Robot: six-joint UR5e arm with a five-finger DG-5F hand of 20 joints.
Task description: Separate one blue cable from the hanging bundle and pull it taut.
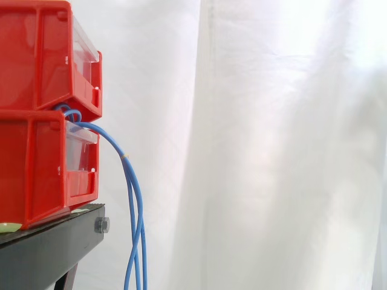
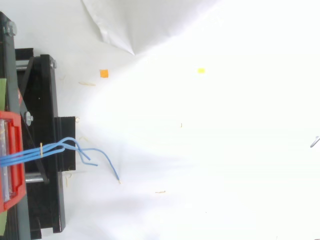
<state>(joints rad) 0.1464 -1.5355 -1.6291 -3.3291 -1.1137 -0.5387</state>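
A bundle of thin blue cables (image 1: 132,187) comes out of the gap between two stacked red bins (image 1: 42,115) and hangs down past the front of the black stand (image 1: 54,248). A small yellowish band (image 1: 125,157) holds the strands together near the top. In the top view the blue cables (image 2: 60,148) run from the red bin (image 2: 11,165) over the black stand (image 2: 47,125), and their loose ends (image 2: 107,162) splay apart over the white floor.
A white curtain (image 1: 272,145) hangs behind the work. On the white floor lie an orange marker (image 2: 103,73), a yellow marker (image 2: 201,71) and a few small scraps. A fold of white cloth (image 2: 130,25) lies at the top.
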